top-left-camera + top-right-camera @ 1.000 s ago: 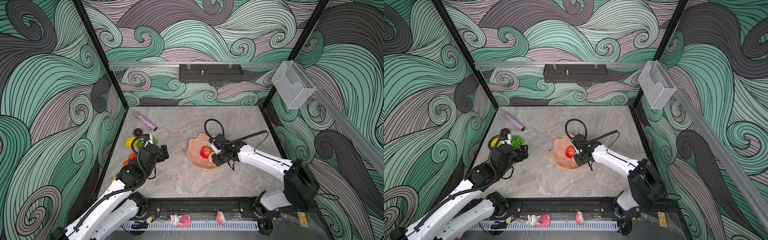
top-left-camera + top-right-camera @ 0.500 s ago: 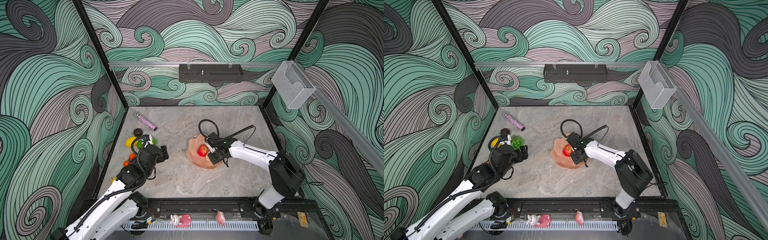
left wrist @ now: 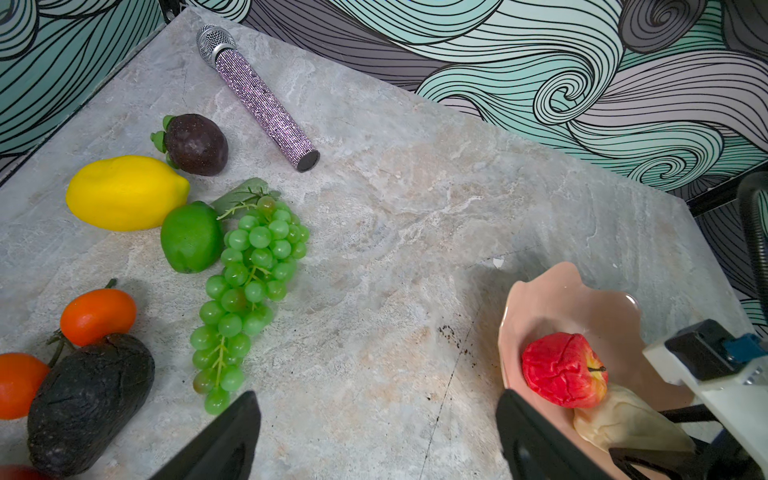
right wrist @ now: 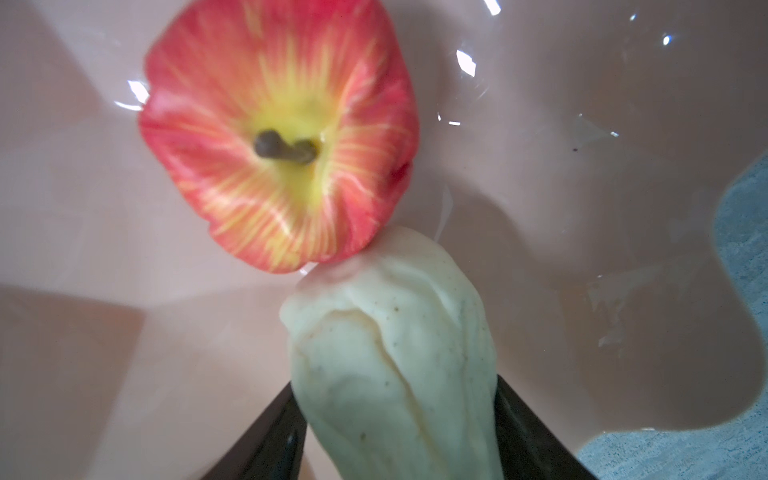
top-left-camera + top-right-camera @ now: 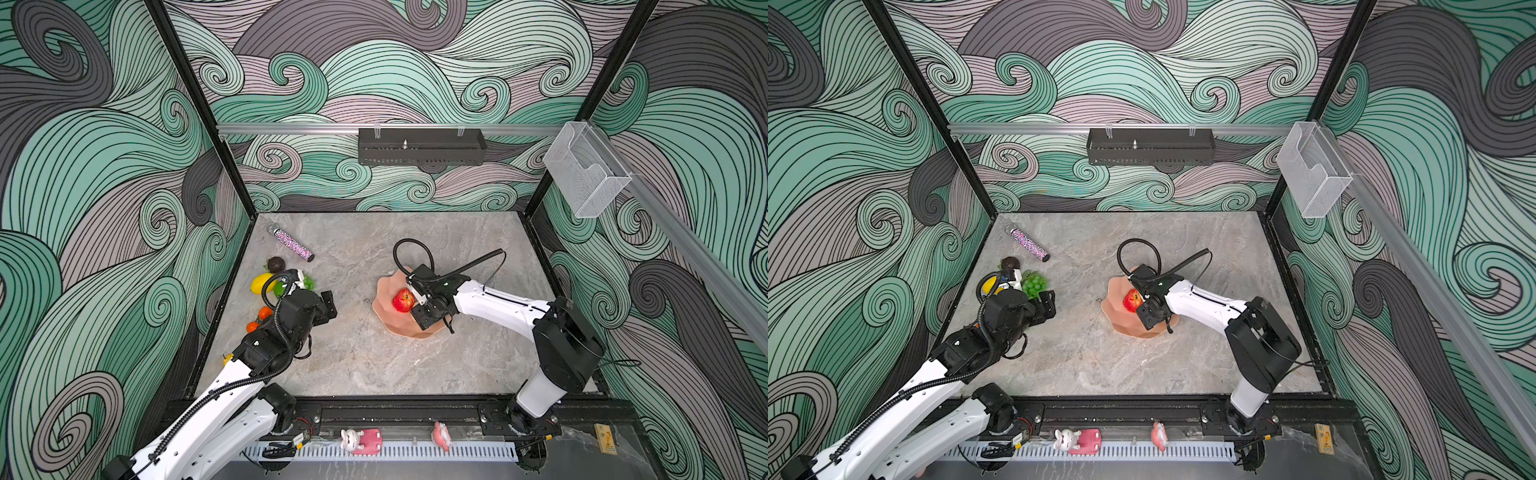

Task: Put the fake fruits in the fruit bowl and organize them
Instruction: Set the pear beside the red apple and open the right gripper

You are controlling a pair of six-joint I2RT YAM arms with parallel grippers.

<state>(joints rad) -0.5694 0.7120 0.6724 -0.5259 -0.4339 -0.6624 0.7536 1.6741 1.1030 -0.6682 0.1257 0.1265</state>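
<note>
The salmon-pink fruit bowl point(image 5: 383, 291) point(image 5: 1113, 309) sits right of the table's middle. A red apple point(image 5: 402, 300) point(image 4: 278, 137) lies in it. My right gripper point(image 5: 417, 305) point(image 4: 395, 382) reaches low into the bowl. Its fingers press both sides of a cream pear point(image 4: 395, 353) point(image 3: 623, 424), whose tip touches the apple. My left gripper point(image 5: 328, 305) point(image 3: 376, 399) hangs open over bare table, with nothing between its fingers. On the left lie a lemon point(image 3: 124, 193), lime point(image 3: 191, 237), green grapes point(image 3: 249, 282), mangosteen point(image 3: 195, 143), two oranges point(image 3: 97, 316) and an avocado point(image 3: 87, 403).
A sparkly pink-purple tube point(image 5: 293, 245) point(image 3: 262, 99) lies at the back left, beyond the fruits. A black rack point(image 5: 422, 146) hangs on the back wall and a silver-grey mesh basket on the right wall. Patterned walls close in three sides.
My right gripper has moved a little left into the bowl with the pear, up against the apple, and the arm has swung round. The left arm has stayed put.
</note>
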